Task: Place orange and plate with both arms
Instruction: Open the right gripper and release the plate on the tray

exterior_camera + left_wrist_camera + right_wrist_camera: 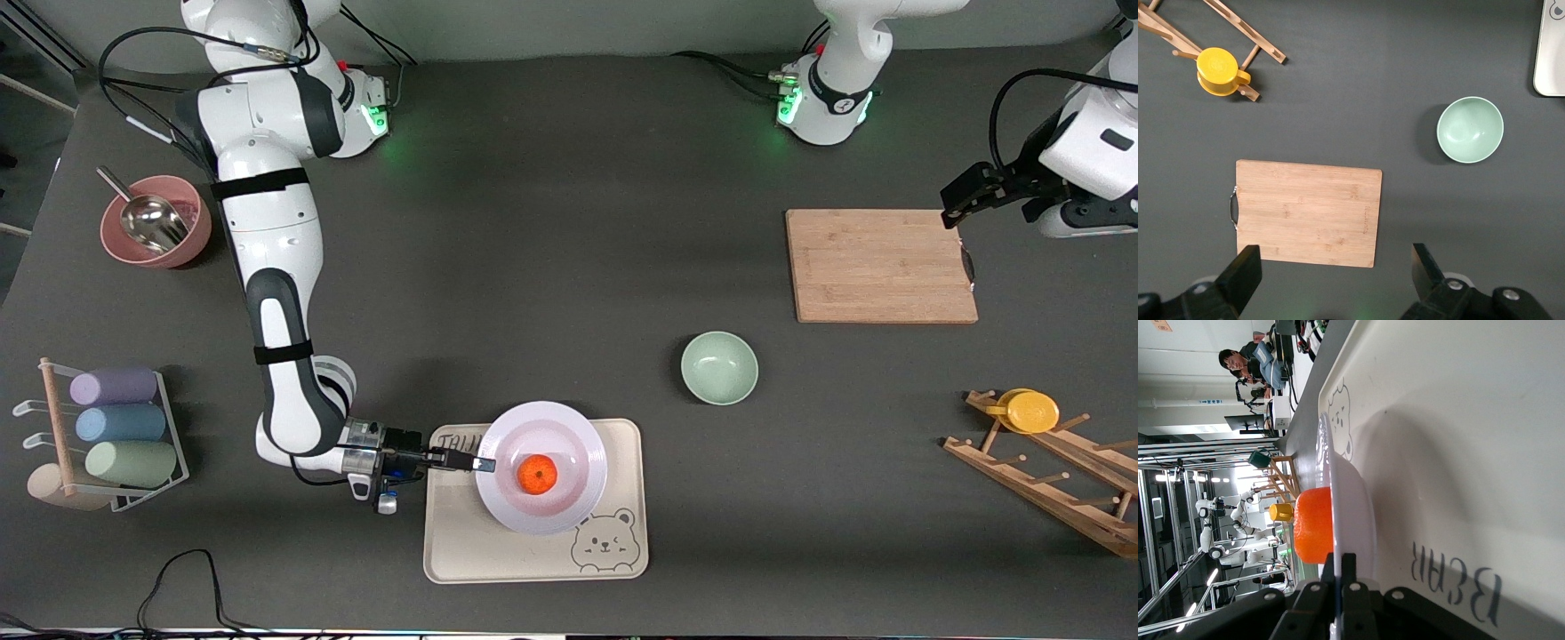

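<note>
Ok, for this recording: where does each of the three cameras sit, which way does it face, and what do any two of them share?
Front view: high across the table, facing both arms' bases; shows the whole table, the right gripper pinching the plate that holds the orange on the tray.
Left wrist view: straight down over the cutting board; the open left gripper shows.
Right wrist view: level along the tray, fingers closed on the plate rim.
Shared: front and left wrist both show the green bowl.

Bear tray partly hidden under plate; tray lettering beside plate rim cut to few letters. Left wrist view caught only tray corner. Left gripper fingertips alone visible, wide apart, above cutting board.
</note>
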